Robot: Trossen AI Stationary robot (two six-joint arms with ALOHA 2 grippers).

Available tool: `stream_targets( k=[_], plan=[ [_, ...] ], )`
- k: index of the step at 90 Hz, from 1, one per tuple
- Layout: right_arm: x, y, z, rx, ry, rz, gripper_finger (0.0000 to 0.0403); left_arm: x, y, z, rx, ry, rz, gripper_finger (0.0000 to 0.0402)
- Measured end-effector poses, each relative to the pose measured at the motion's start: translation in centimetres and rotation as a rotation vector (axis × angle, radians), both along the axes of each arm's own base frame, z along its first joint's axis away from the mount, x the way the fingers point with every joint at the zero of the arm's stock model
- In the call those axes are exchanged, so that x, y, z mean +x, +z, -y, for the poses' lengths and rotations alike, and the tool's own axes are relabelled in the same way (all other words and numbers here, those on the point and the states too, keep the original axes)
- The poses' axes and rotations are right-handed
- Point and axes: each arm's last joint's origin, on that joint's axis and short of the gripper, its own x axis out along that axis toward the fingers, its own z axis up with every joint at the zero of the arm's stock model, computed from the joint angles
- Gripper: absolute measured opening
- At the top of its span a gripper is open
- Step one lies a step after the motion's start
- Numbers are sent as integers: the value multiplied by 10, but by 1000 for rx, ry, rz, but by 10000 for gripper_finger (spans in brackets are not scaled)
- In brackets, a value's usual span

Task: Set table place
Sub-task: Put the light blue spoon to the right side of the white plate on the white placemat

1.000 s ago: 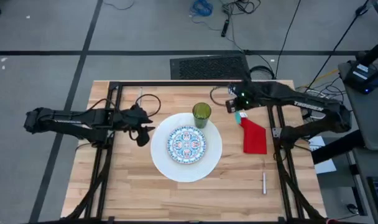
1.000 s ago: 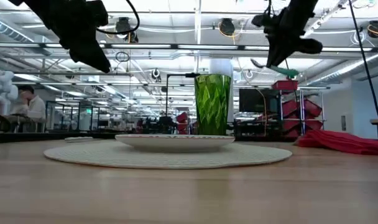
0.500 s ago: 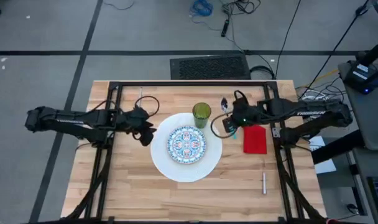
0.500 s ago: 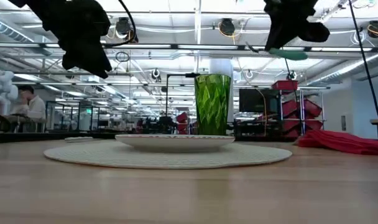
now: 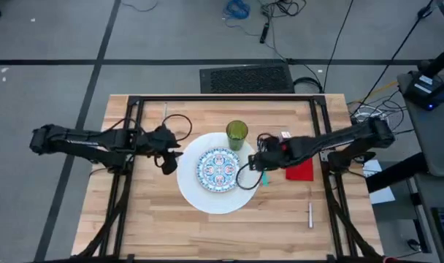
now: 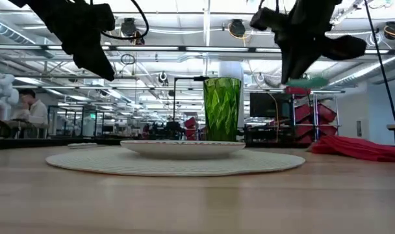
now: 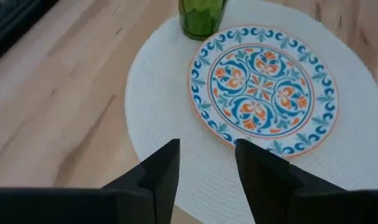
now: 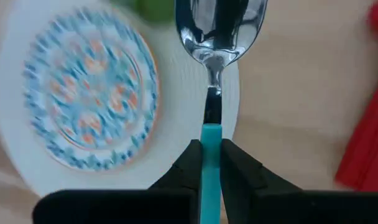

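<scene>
Right gripper [image 8: 207, 163] clamps the teal-handled spoon [image 8: 215, 37] above the white placemat [image 5: 193, 191] edge (cutlery unplaced); left gripper [image 7: 204, 167] gapes.

One placemat and one plate are counted at the centre of the high view: one large white round placemat [image 5: 189, 188] and one smaller blue-and-orange patterned plate [image 5: 219, 168] set on it. One green tumbler [image 5: 236, 134] is seen just above them. One red cloth napkin [image 5: 302, 169] is counted right of centre. Two pieces of cutlery are seen: one teal-handled spoon [image 8: 212, 74] and one small silver piece [image 5: 309, 215] at lower right. Two arms are counted, with one left gripper [image 5: 169, 157] and one right gripper [image 5: 255, 163], over one table [image 5: 149, 219].
</scene>
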Motion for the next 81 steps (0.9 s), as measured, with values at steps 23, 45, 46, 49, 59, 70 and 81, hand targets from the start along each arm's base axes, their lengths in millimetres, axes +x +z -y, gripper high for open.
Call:
stream_targets(
  k=[23,45,46,49,59,70,81],
  plan=[
    [26,-37,1,71,-49,-59,17,0,0,4,18,-77,-10,141],
    [40,-68,14,100,-27,-139,17,0,0,8,31,-118,-13,141],
    [41,-68,14,100,-28,-138,17,0,0,8,30,-118,-13,141],
    [42,-68,15,99,-31,-129,17,0,0,9,28,-120,-13,141],
    [42,-68,23,76,-54,-129,17,0,0,10,22,-134,-13,141],
    [43,-69,34,67,-55,-138,17,0,0,11,27,-143,-14,141],
    [43,-71,45,69,-68,-152,17,0,0,11,39,-155,-17,141]
  ],
)
